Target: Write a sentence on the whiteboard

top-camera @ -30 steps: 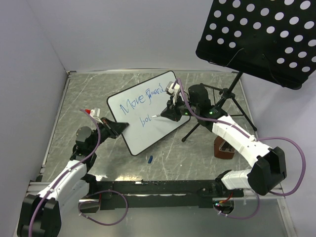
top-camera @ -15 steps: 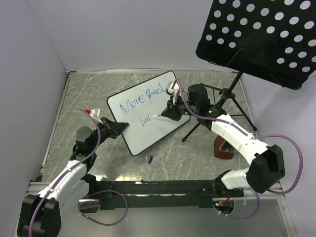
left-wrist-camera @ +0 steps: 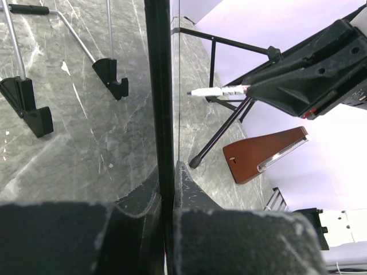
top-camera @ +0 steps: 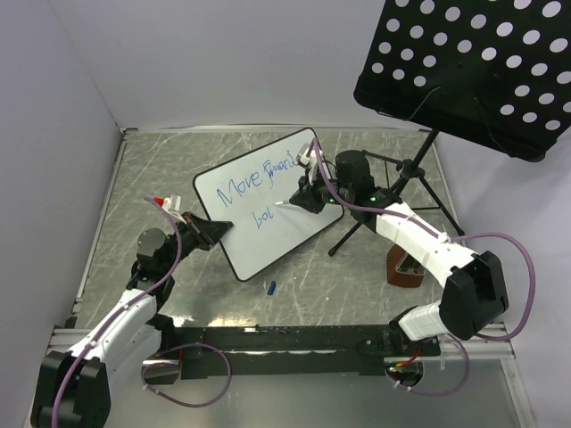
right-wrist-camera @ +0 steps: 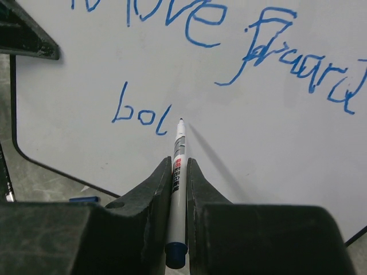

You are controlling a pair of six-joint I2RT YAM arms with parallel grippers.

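The whiteboard lies tilted mid-table, propped up on its left edge. My left gripper is shut on its black rim, which the left wrist view shows edge-on between the jaws of that gripper. The sentence in blue reads "Move forward", with "bol" beneath. My right gripper is shut on a white marker. The marker tip sits just right of the "l", at or barely above the board; I cannot tell which.
A black perforated music-stand panel overhangs the far right, and its tripod legs stand beside the board. A brown wedge-shaped object sits in front of the tripod. A blue marker cap lies near the board's front corner.
My right gripper and the marker have shifted slightly up the board, away from the arm bases. No new stroke shows. The left arm and the board are still.
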